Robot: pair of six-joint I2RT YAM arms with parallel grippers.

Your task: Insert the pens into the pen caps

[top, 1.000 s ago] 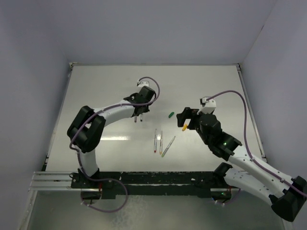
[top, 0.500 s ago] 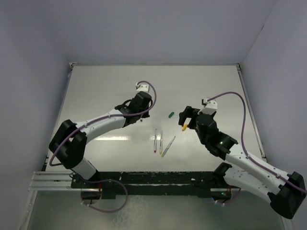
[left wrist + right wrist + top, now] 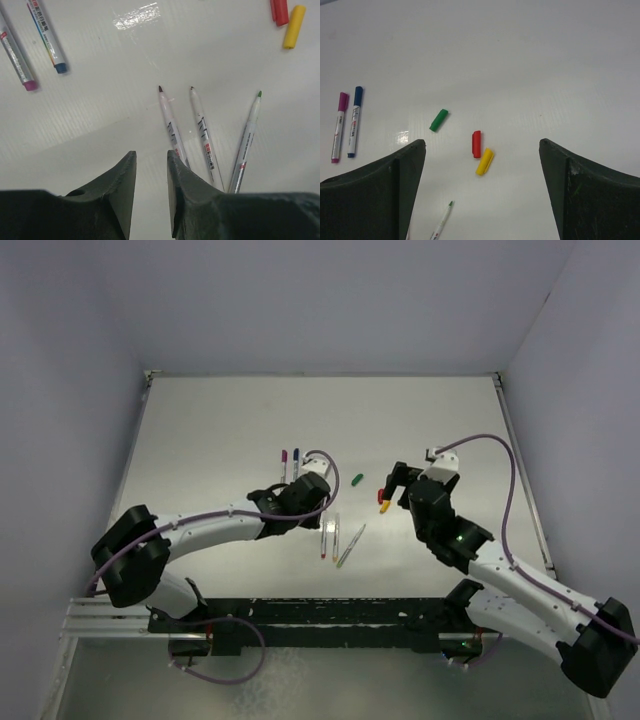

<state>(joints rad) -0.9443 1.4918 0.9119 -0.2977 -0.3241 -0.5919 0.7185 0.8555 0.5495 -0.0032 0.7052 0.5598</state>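
Purple-capped grey-white marker pen (image 3: pixel 16 55) and blue-capped twin (image 3: pixel 46 37) are lying well left of three uncapped grey-white pens (image 3: pixel 203 132). Just left of that fan the black left gripper (image 3: pixel 150 156) is hovering, barely parted and empty; it should be straddling one barrel squarely. Right of it are lying a green bullet-shaped cap (image 3: pixel 439 120), red cap (image 3: pixel 476 144), yellow cap (image 3: pixel 484 161), then the wide-open, empty right gripper (image 3: pixel 482 141). The left gripper is hiding the fan's near ends from its wrist camera.
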